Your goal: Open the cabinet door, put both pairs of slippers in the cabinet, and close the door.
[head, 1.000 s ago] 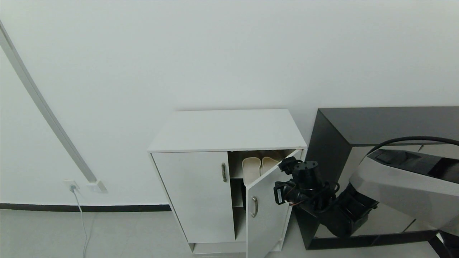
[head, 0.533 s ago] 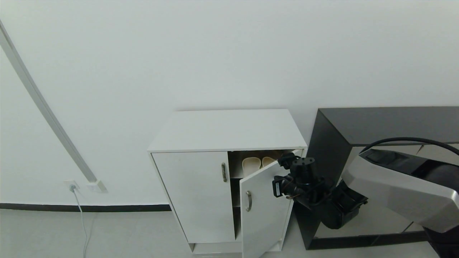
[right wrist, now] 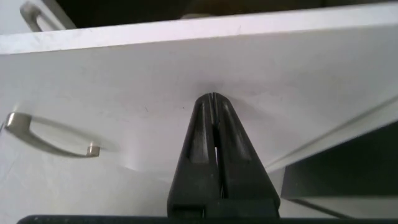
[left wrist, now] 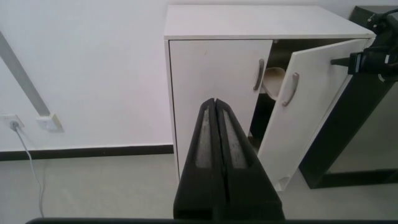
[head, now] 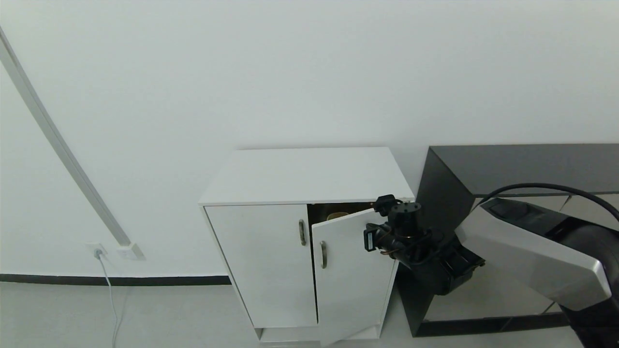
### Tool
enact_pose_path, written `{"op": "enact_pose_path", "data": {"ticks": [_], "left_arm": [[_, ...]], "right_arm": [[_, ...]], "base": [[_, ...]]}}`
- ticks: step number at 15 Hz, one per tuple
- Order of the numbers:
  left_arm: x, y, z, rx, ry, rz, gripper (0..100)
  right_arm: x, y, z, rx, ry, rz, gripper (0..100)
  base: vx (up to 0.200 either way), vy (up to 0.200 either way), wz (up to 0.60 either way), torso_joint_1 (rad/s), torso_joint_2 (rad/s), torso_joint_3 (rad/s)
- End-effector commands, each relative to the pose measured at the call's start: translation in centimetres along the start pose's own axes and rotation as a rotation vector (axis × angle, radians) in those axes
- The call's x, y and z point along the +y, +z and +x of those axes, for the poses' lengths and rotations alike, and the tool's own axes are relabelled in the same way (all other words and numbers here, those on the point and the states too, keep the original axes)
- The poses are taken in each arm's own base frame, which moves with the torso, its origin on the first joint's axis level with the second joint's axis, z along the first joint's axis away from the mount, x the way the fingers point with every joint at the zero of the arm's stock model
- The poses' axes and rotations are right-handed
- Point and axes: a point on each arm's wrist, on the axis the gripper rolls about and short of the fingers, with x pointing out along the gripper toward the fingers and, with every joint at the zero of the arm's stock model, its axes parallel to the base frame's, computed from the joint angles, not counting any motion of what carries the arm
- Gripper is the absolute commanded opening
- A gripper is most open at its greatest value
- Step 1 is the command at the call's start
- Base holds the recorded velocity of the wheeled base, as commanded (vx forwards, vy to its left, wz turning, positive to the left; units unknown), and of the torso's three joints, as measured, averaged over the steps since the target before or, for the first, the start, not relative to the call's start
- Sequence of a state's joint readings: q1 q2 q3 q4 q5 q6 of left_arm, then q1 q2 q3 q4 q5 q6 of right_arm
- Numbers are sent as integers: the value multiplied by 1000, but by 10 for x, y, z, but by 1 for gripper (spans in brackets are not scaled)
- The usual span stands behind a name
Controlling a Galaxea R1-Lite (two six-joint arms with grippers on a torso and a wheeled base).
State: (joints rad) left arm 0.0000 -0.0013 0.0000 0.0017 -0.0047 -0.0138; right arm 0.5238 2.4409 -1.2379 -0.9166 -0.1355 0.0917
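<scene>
The white cabinet [head: 304, 176] stands against the wall, its left door shut. Its right door [head: 348, 280] is ajar by a narrow gap, and its handle [head: 322, 254] is close to the left door's handle. A sliver of the beige slippers [head: 337, 215] shows on the upper shelf over the door's top edge; the same slippers [left wrist: 273, 78] show through the gap. My right gripper [head: 368, 238] is shut, its tips [right wrist: 213, 99] pressed on the door's outer face near the upper hinge side. My left gripper [left wrist: 214, 102] is shut on nothing and hangs well back from the cabinet.
A black unit with mirrored fronts [head: 508, 164] stands directly to the right of the cabinet. A wall socket with a hanging cable [head: 98, 252] and a slanted conduit [head: 58, 140] are on the wall to the left. Open grey floor [left wrist: 93, 186] lies before the cabinet.
The right door has swung from about half open to nearly closed, with my right gripper following it leftward. The slippers are now mostly hidden behind the door.
</scene>
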Motion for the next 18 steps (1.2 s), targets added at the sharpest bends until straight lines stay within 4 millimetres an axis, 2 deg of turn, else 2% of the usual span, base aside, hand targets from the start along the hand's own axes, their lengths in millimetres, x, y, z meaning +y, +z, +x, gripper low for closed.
{"op": "enact_pose_path", "data": {"ticks": [1, 18], "left_arm": [[0, 0, 0, 1, 0, 0, 0], [0, 0, 0, 1, 0, -2, 0]], "right_arm": [[1, -1, 5, -9, 2, 1, 0], [-2, 6, 17, -63, -50, 10, 0]], "base": [[0, 0, 0, 0, 0, 0], [0, 0, 0, 0, 0, 0]]}}
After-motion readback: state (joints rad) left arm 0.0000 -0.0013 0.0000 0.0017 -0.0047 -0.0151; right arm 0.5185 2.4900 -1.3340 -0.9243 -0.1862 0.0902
